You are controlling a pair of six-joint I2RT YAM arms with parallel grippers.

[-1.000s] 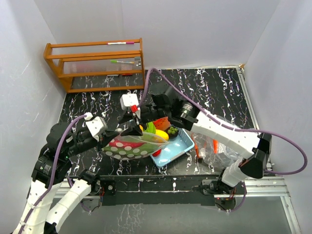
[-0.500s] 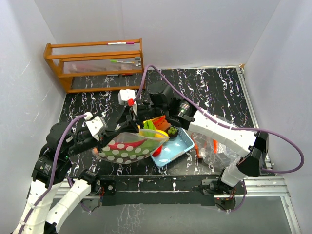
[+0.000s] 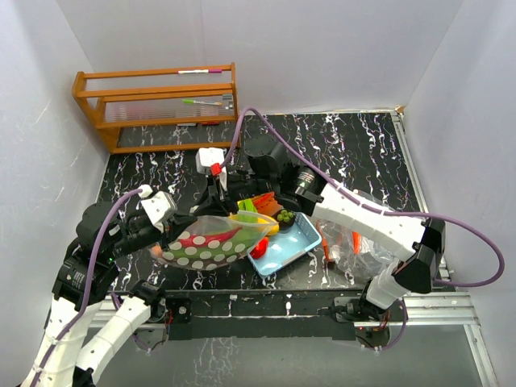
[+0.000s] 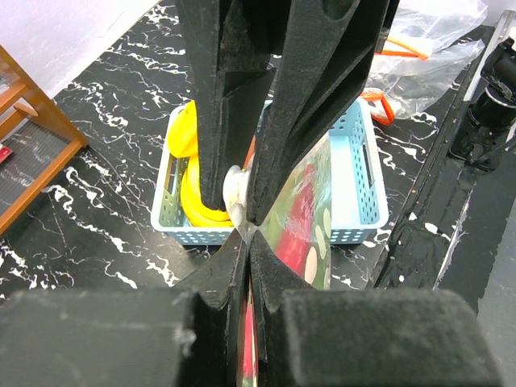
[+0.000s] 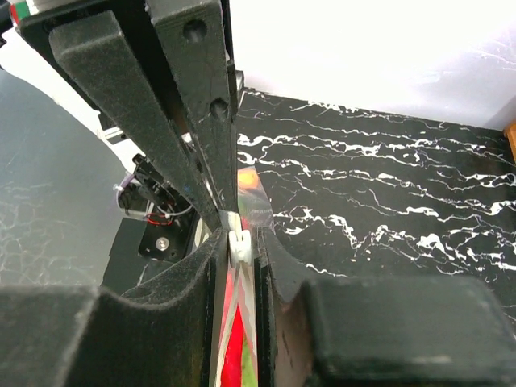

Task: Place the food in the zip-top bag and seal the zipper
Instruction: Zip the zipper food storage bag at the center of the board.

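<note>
A clear zip-top bag (image 3: 211,246) hangs between both grippers over the table. It holds a long red pepper and green food. My left gripper (image 3: 179,228) is shut on the bag's left end (image 4: 248,238). My right gripper (image 3: 219,193) stands over the bag's top edge, its jaws closed on the white zipper slider (image 5: 239,243). More food lies in the light-blue basket (image 3: 300,240) just right of the bag: yellow bananas (image 4: 193,201), a dark green piece (image 3: 284,216) and a red piece (image 3: 260,249).
A wooden rack (image 3: 161,105) with pens stands at the back left. A crumpled clear plastic bag (image 3: 355,246) with orange items lies right of the basket, under the right arm. The metal rail of the table's near edge (image 3: 322,310) runs under the arm bases.
The right gripper's jaws have narrowed onto the zipper slider and moved slightly left along the bag's top. The bag has sagged lower and shifted a little left. The left gripper kept its hold.
</note>
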